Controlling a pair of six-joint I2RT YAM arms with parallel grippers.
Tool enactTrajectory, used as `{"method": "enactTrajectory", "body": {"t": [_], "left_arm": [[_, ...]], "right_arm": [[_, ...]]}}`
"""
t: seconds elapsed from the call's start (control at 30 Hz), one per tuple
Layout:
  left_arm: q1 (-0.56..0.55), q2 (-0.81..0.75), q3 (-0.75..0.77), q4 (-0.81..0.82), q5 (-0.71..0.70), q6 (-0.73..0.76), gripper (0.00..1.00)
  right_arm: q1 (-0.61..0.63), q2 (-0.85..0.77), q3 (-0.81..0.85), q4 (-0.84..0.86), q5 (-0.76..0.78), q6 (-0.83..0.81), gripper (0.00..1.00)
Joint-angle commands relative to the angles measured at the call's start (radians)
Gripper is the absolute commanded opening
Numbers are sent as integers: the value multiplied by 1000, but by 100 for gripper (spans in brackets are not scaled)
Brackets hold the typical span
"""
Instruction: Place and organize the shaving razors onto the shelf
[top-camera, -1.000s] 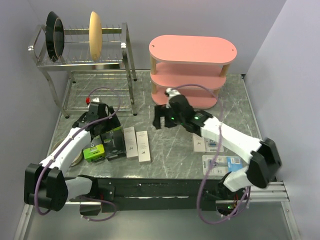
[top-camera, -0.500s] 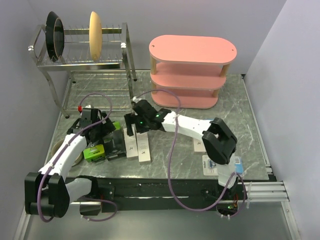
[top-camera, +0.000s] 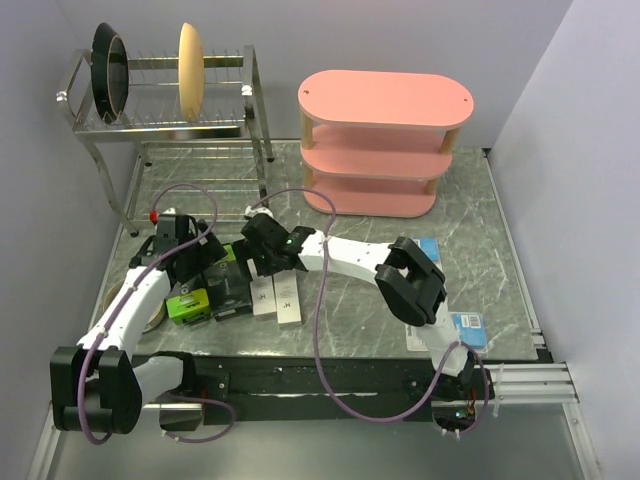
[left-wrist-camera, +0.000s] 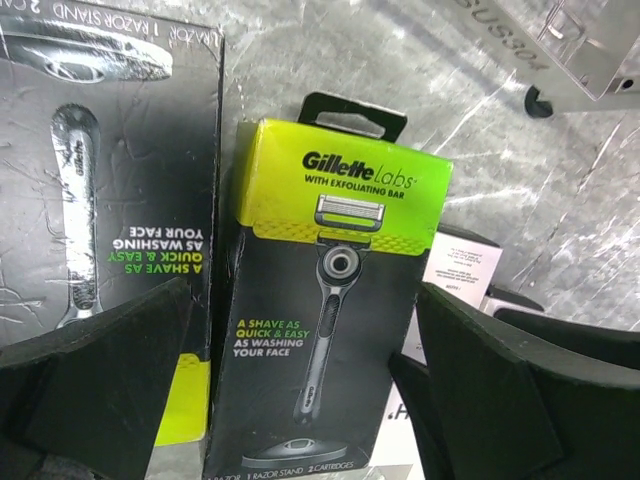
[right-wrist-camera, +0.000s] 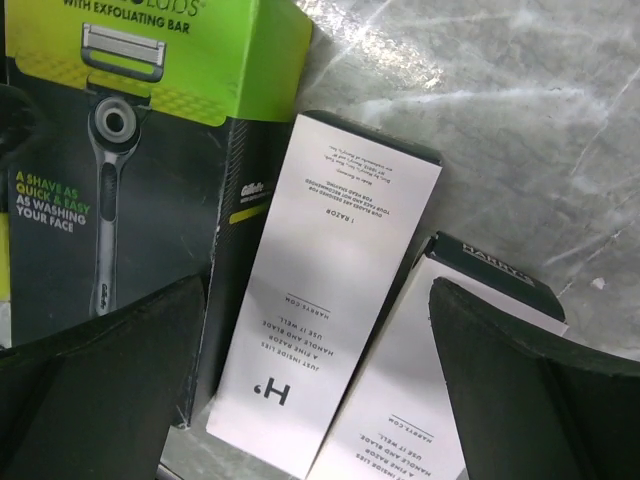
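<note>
Two black-and-lime-green razor boxes (top-camera: 226, 292) lie side by side at the table's left. My left gripper (top-camera: 203, 262) hangs open over them. In the left wrist view the right-hand box (left-wrist-camera: 330, 300) lies between my open fingers (left-wrist-camera: 110, 380), the other box (left-wrist-camera: 100, 150) to its left. Two slim white boxes (top-camera: 275, 298) lie beside them. My right gripper (top-camera: 260, 260) is open above these, with one white box (right-wrist-camera: 325, 300) between its fingers and the second (right-wrist-camera: 430, 390) to the right. Two blue blister packs (top-camera: 428, 248) (top-camera: 455, 330) lie at the right. The pink shelf (top-camera: 385, 100) stands at the back.
A metal dish rack (top-camera: 170, 125) at the back left holds a black pan (top-camera: 110, 70) and a tan plate (top-camera: 190, 70). A tan bowl (top-camera: 156, 318) sits under my left arm near the front left edge. Purple cables loop over both arms.
My right arm has swung left from in front of the shelf to above the white boxes, uncovering a blister pack. My left gripper has shifted slightly left over the black-and-lime boxes.
</note>
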Motion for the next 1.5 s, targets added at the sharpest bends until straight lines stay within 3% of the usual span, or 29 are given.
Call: {"method": "enactTrajectory", "body": {"t": [0.0, 0.27, 0.97, 1.23, 1.47], "left_arm": [[15, -3, 41, 28, 18, -19, 99], [26, 13, 35, 43, 41, -30, 99], [29, 56, 39, 60, 53, -46, 99], [29, 112, 56, 16, 76, -58, 99], [26, 160, 87, 3, 96, -47, 99]], "right_arm": [[-11, -17, -16, 5, 49, 45, 99], [-44, -24, -19, 22, 68, 122, 100], [-7, 68, 90, 16, 16, -31, 98], [-2, 63, -2, -4, 80, -51, 100], [-74, -49, -212, 18, 88, -102, 98]]}}
